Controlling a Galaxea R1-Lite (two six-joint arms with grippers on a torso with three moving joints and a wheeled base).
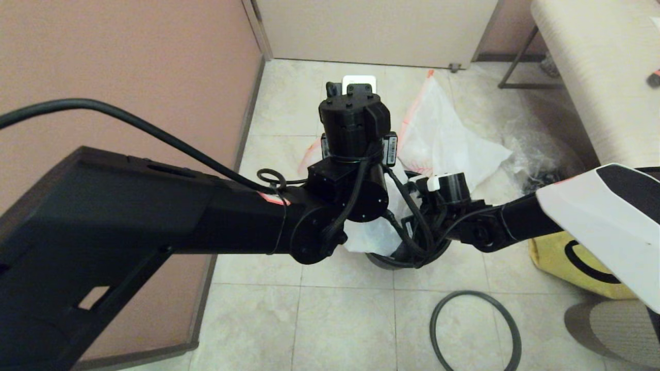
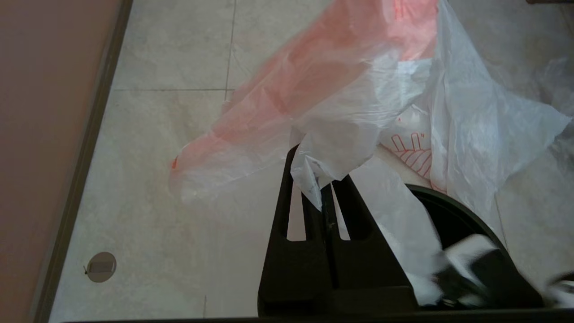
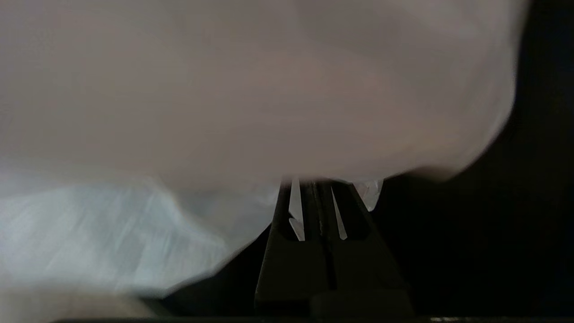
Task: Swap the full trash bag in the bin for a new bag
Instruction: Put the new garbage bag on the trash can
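The new bag (image 1: 443, 136), thin white plastic with an orange-red hem and red print, drapes from the bin's mouth back over the floor tiles. My left gripper (image 2: 320, 183) is shut on a fold of the new bag (image 2: 358, 112), just beside the bin's rim (image 2: 453, 202). My right gripper (image 3: 316, 185) is down inside the dark bin (image 3: 515, 224), its fingers shut with the new bag's film (image 3: 224, 89) over the tips. In the head view both wrists hide the grippers above the black bin (image 1: 390, 260). The full trash bag lies on the floor at right.
The bin's thin dark grey ring (image 1: 475, 293) lies on the floor in front. A yellow cloth tote (image 1: 562, 260) stands to the right, and the clear wrinkly trash bag with dark contents (image 1: 536, 154) lies behind it. A bench (image 1: 593, 62) is at far right and a wall (image 1: 129, 67) at left.
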